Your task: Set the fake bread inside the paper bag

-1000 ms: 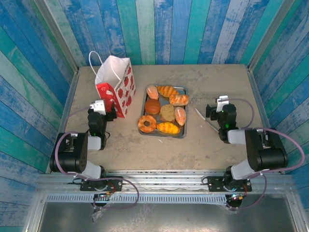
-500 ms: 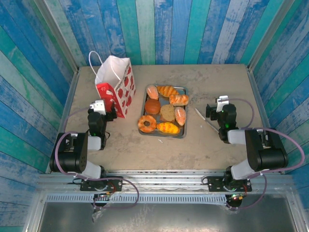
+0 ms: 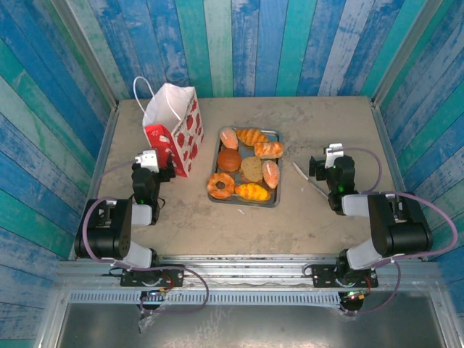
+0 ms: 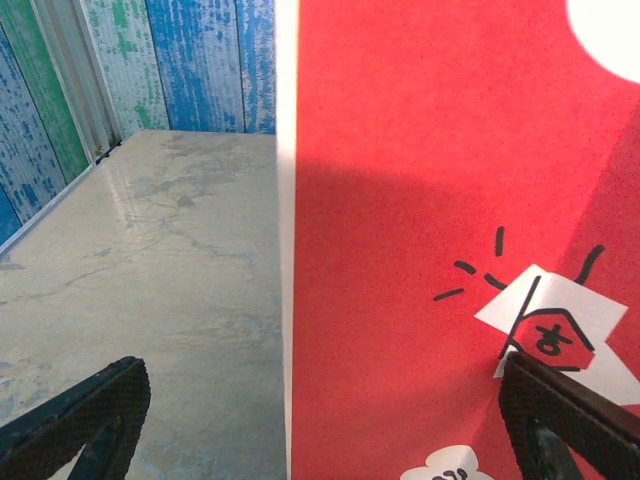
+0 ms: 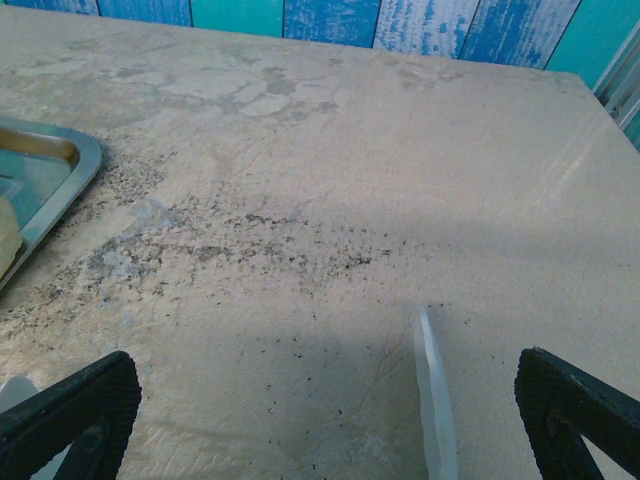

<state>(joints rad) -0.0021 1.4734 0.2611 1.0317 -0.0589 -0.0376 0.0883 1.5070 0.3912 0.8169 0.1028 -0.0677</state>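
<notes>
While both arms sit folded low at the near edge of the bench (image 3: pixel 304 123), the left hand (image 3: pixel 150 159) faces the red side panel of the paper bag (image 3: pixel 174 127), its jaws spread wide and empty, close against the paper. The right hand (image 3: pixel 330 158), just as wide open and holding nothing, rests low over bare bench beside the metal tongs (image 3: pixel 310 183). Farther out, between the two, the fake bread (image 3: pixel 246 163) lies packed on the grey tray (image 3: pixel 243 204): croissants, buns, rolls and a ring donut. The pieces look light and probably a little squashy, best pinched across the narrow middle, the donut by one side of its ring. Beyond the left hand the bag stands upright, and being thin paper it would likely tip at a nudge.
</notes>
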